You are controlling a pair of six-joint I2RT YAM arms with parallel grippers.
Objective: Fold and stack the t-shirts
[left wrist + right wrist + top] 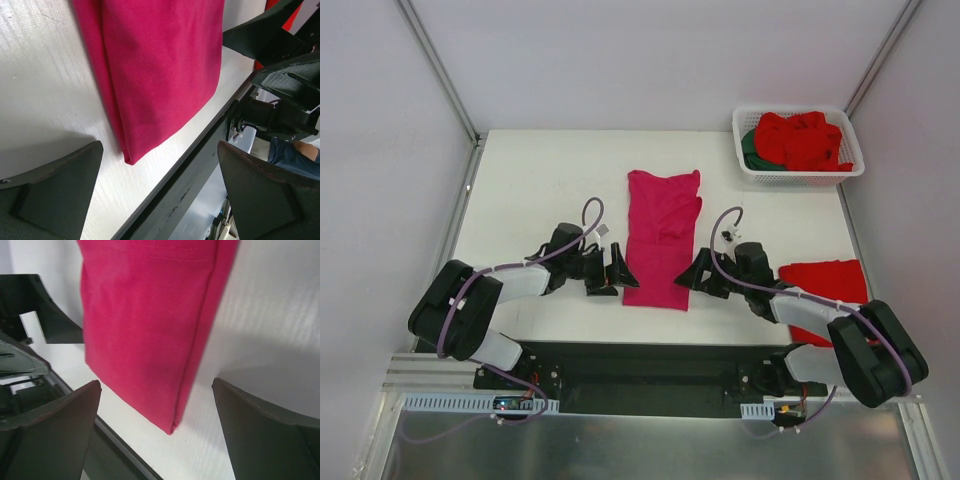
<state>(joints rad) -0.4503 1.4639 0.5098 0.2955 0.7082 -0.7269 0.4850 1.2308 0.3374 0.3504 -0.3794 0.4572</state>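
Observation:
A magenta-pink t-shirt [660, 238] lies in the middle of the table, folded lengthwise into a long narrow strip. My left gripper [617, 270] is open just left of its near left corner [129, 159], touching nothing. At the near right corner [172, 429] my right gripper [698, 273] is open too, its jaws standing on either side of the corner and clear of it. A folded bright red t-shirt [823, 283] rests at the right edge, partly under my right arm. More red t-shirts [805, 139] and a dark green one [752, 150] are piled in the basket.
The white slotted basket [798, 175] stands at the back right corner. The table's dark front edge [190, 170] runs just beyond the pink shirt's near end. Grey walls with metal posts close in the left, right and back sides.

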